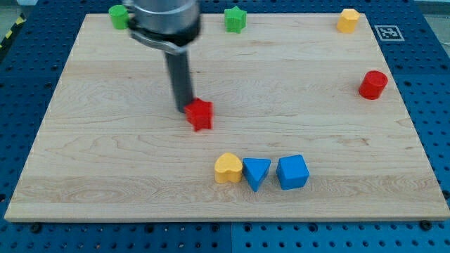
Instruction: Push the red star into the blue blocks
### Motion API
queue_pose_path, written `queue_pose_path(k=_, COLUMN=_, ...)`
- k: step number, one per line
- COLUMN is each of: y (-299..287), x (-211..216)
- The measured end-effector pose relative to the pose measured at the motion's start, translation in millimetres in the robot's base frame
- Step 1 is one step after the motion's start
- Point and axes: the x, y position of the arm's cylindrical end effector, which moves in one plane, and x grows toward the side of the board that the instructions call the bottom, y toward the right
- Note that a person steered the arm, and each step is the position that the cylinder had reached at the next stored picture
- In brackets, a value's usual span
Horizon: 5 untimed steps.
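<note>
Touching my tip (183, 109), the red star (200, 114) sits at its lower right, above the blue blocks (275, 173).

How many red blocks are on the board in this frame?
2. The red star sits near the board's middle, touching my tip on the tip's right. The red cylinder is near the view's right edge. None looks hidden.

View count: one camera view only, so no second view shares any part of the scene.
Position: raised, at the near long edge of the wooden board (105, 183), looking down and across it.
Facing: toward the board's far edge at the view's top.
Nearness: moderate; the board fills nearly the whole frame, with the blue perforated table (429, 91) showing beyond its edges.
</note>
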Motion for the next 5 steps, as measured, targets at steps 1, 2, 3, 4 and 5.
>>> queue_pose_path(k=1, y=59, x=36)
queue_pose_path(k=2, y=105, x=61)
queue_pose_path(k=3, y=122, x=41)
queue_pose_path(k=4, y=122, x=-14)
queue_pose_path(k=5, y=162, x=-67)
